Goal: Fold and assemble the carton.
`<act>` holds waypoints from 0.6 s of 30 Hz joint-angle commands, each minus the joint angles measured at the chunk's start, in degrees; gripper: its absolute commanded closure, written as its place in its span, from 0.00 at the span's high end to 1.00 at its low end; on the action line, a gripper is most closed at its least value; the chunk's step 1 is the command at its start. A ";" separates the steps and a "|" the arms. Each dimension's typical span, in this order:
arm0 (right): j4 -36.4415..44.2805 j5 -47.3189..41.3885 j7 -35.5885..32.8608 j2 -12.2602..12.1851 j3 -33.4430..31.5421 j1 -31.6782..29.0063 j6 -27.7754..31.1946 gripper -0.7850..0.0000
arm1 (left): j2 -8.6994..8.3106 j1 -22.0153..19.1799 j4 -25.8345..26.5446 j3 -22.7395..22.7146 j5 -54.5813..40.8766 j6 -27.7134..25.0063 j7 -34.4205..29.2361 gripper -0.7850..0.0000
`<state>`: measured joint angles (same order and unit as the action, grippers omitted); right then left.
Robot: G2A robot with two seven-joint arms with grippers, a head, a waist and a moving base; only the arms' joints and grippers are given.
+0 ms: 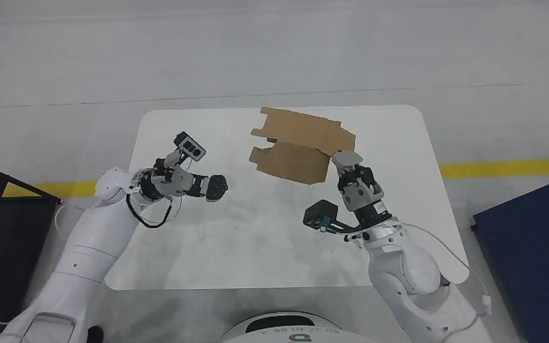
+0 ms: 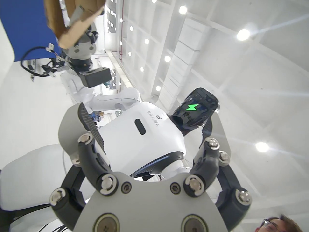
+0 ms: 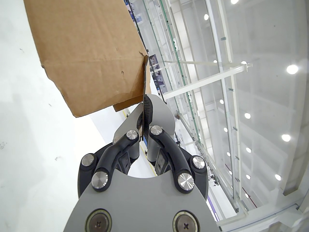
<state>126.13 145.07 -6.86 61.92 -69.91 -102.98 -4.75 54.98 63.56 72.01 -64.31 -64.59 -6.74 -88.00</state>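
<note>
A flattened brown carton (image 1: pixel 300 146) is held up in the air over the back middle of the white table (image 1: pixel 257 249). My right gripper (image 1: pixel 345 160) is at the carton's right-hand edge, shut on a thin cardboard flap; in the right wrist view the carton (image 3: pixel 84 42) hangs from the pinched fingers (image 3: pixel 154 114). My left gripper (image 1: pixel 218 186) hovers over the left-middle of the table, apart from the carton and pointing toward it, open and holding nothing. In the left wrist view its spread fingers (image 2: pixel 72 126) frame the robot's torso, with the carton (image 2: pixel 74 5) close by at the top left.
The table's front half is bare white surface. A dark bin (image 1: pixel 19 231) stands off the table's left side and a blue object (image 1: pixel 515 231) off its right. A yellow floor line (image 1: pixel 493 168) runs beneath the table.
</note>
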 commanded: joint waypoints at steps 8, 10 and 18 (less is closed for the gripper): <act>-1.29 0.82 2.39 0.28 1.57 0.00 2.76 0.00 | 1.45 -7.77 -9.45 9.44 1.86 -6.69 0.00 0.46; -1.52 0.88 2.41 0.40 2.00 0.23 3.02 0.00 | 1.82 -8.94 -10.66 11.10 1.05 -7.01 0.00 0.46; -1.92 1.06 2.86 0.83 3.17 1.41 3.91 0.00 | 3.09 -11.98 -15.13 16.82 -0.97 -8.43 0.00 0.40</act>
<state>124.24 146.15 -4.04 62.72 -66.81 -101.65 -0.90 57.95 51.82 57.40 -47.99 -65.36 -15.22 -88.00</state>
